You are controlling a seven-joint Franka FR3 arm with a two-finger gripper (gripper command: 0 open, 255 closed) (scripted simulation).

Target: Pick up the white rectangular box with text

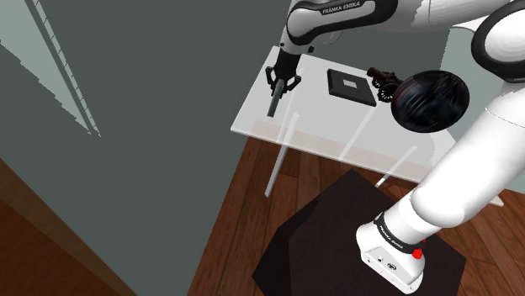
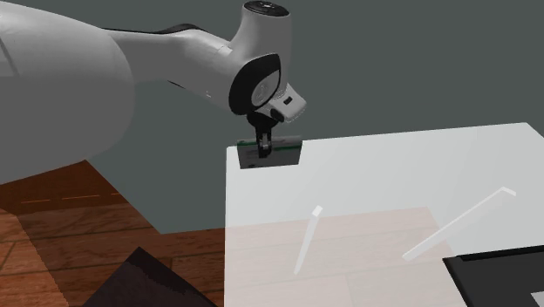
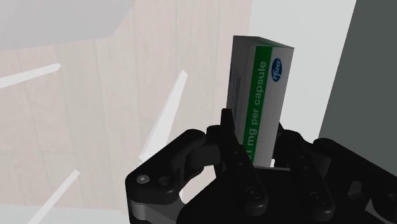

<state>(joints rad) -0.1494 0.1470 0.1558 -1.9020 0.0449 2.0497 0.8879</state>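
A white-grey rectangular box (image 3: 257, 89) with a green stripe and white lettering is clasped between my gripper's (image 3: 254, 156) black fingers, which are shut on its lower end. In the shoulder view the gripper (image 1: 283, 84) hangs over the pale translucent table's (image 1: 320, 126) left edge, and the box (image 1: 275, 103) points down from it. The second exterior view shows the box (image 2: 270, 153) held broadside under the gripper (image 2: 263, 142) at the table's (image 2: 392, 174) far left corner. I cannot tell whether the box touches the tabletop.
A flat black slab (image 1: 349, 86) lies mid-table, also seen as a black slab (image 2: 497, 275) at the second exterior view's lower right. A small dark object (image 1: 383, 78) sits beside it. A grey wall (image 1: 151, 101) stands close to the table's edge. White table legs (image 2: 307, 235) show through the top.
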